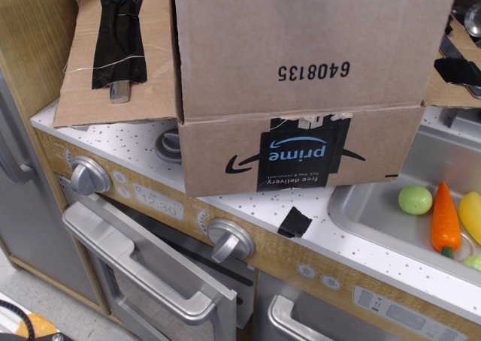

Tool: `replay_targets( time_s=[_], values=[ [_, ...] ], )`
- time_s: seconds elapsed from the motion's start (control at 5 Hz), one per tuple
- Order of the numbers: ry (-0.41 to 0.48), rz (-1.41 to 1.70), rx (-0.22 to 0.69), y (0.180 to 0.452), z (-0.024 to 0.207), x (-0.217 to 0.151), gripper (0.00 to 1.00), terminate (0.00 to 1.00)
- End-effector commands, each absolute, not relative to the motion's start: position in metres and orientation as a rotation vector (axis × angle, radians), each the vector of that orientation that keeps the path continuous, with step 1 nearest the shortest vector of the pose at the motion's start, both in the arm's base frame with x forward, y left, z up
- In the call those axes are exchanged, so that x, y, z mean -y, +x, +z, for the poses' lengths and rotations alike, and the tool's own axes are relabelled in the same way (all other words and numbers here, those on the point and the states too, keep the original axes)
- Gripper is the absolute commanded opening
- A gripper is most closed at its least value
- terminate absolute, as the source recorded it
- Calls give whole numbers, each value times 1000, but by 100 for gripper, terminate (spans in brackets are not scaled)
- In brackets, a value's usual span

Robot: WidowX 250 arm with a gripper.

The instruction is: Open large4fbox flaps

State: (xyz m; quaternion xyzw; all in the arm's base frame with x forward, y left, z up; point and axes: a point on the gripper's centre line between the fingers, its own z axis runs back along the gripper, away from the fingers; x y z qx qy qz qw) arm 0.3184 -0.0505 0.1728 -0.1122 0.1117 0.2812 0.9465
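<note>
Far left: wood-grain side panel of a toy kitchen. Below it, the oven door with grey handle, swung partly open. Two grey knobs on the front panel, the left knob and the right knob, with a small clock display reading 12:30 between them.

On the white speckled countertop sits the large4fbox, brown corrugated card, near wall facing the camera with a black-and-blue prime tape strip and black smile arrow, both printed upside down from this angle. A grey burner shows at the box's left foot, partly covered.

The flaps: left flap is folded outward, carrying a long patch of black tape. Near flap, printed 6408135, stands up from the front edge, tilted, and screens the box interior. Right flap lies outward behind it, with black tape pieces; only its edge shows.

A loose scrap of black tape lies on the counter in front of the box.

Right: grey sink holding a green ball, an orange carrot, and a yellow piece at the frame edge.

The claw is mostly out of view, its fingers partly showing at the top edge; cannot tell its state.
</note>
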Motion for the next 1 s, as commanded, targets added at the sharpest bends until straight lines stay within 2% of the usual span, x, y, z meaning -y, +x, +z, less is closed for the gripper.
replay_targets(
  time_s=[0.0, 0.2, 0.6, 0.8],
  values=[
    [-237, 603, -83, 292, 179, 76, 100, 0],
    [-217, 614, -56, 280, 168, 86, 100, 0],
    [-180, 614, 50, 258, 127, 98, 100, 0],
    [-177, 605, 95, 255, 112, 98, 100, 100]
  ],
)
